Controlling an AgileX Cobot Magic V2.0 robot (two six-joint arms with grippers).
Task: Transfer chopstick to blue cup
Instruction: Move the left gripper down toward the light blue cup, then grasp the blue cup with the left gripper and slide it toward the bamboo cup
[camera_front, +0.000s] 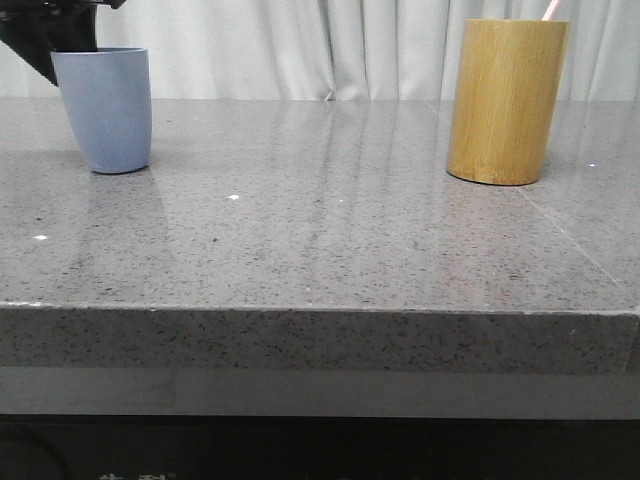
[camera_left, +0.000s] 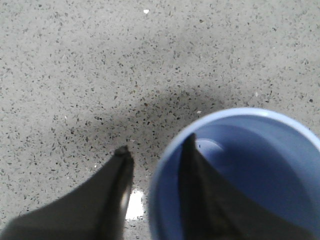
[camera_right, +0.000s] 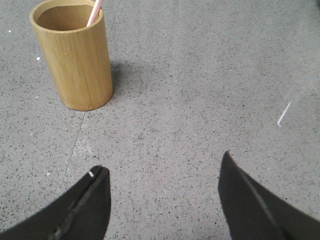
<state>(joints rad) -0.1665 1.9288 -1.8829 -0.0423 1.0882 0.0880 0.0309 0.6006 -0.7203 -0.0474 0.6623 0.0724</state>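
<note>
- The right gripper is hanging over bare tabletop in its wrist view, its two dark fingers spread wide with nothing between them.
- The left gripper is sitting right at the blue cup: one finger is reaching down inside the mouth, the other is outside the wall, so the rim is lying in the gap. The jaws are parted; I cannot tell whether either finger is actually pressing on the wall.
- In the front view that blue cup is standing upright at the far left of the grey speckled table, with a dark piece of the left arm showing behind it.
- The chopstick is poking out of the bamboo holder, leaning against the rim, its long axis close to upright with a slight tilt. From the front, just the pale pink tip is peeking above the holder at the far right.
- So the stick is lying well apart from the blue cup, across the width of the table, and ahead of the right gripper, which is clearly the nearer arm.
- My read: the transfer is not yet begun. The right arm looks like the one to go in, reaching forward to the holder and closing on the exposed upper end, then lifting along the stick's own axis.
</note>
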